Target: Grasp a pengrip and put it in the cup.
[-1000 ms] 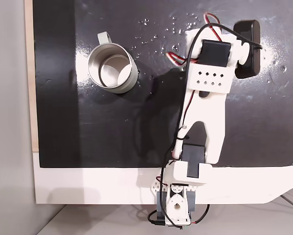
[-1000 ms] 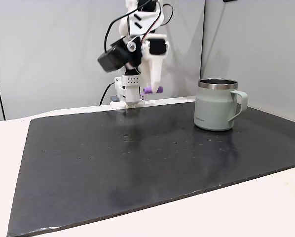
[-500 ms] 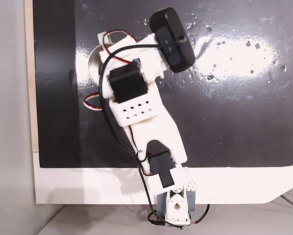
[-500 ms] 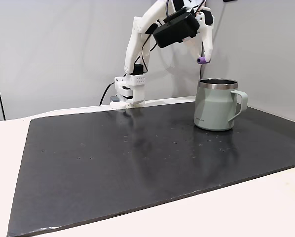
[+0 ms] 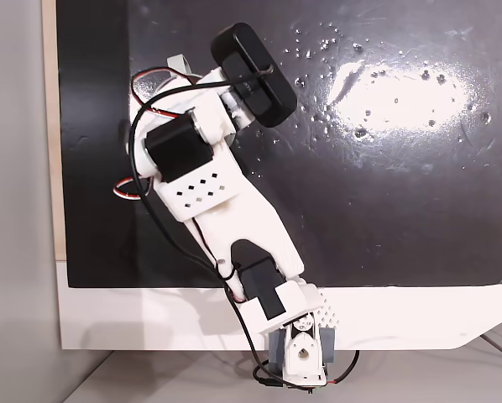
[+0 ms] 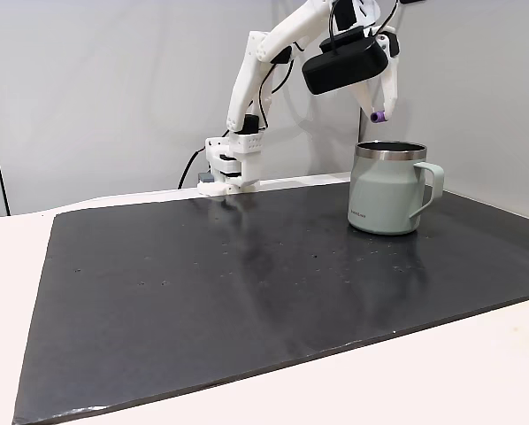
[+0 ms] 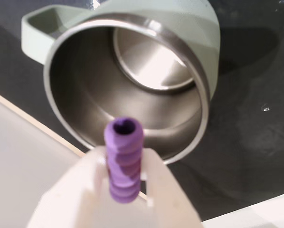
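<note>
Swinging across from the middle of the dark mat, the arm has carried the hand (image 6: 379,104) over to the cup (image 6: 390,188), and where half a second ago the purple tip hung just short of the rim on the arm's side, it now sits higher and closer above the opening.

The hand is closed on the pengrip (image 7: 124,159), its two white fingers (image 7: 87,183) pinching the ribbed tube from either side. In the side fixed view the tube (image 6: 379,116) peeks out below the fingertips, raised clear of the steel rim with open air between them.

In the wrist view the tube's long axis runs along the fingers, its open end pointing outward toward the cup's mouth (image 7: 132,80), whose shiny inside lies straight ahead, the loop handle off to the upper left. The tip overlaps the near part of the rim in that view, but the tube is already over the cup's opening, so I judge it is time to let go. The cup stands upright on the mat covering the counter (image 6: 247,283).
</note>
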You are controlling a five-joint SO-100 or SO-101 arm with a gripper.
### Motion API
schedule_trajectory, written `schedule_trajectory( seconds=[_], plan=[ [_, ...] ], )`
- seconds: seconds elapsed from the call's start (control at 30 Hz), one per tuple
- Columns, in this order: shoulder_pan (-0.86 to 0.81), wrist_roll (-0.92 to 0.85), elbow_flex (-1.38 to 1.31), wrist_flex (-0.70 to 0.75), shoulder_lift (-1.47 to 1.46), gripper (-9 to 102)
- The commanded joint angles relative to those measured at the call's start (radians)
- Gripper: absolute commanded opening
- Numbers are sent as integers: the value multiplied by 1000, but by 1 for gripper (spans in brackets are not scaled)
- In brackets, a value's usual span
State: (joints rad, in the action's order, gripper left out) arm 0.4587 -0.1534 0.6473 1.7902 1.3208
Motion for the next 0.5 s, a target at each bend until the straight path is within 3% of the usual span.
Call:
schedule_trajectory(
  seconds=[0.0,0.13,0.47],
  plan=[
    [0,6,-18,5,8,1],
    [0,17,-20,5,11,17],
    [-2,18,-18,5,15,18]
  ],
)
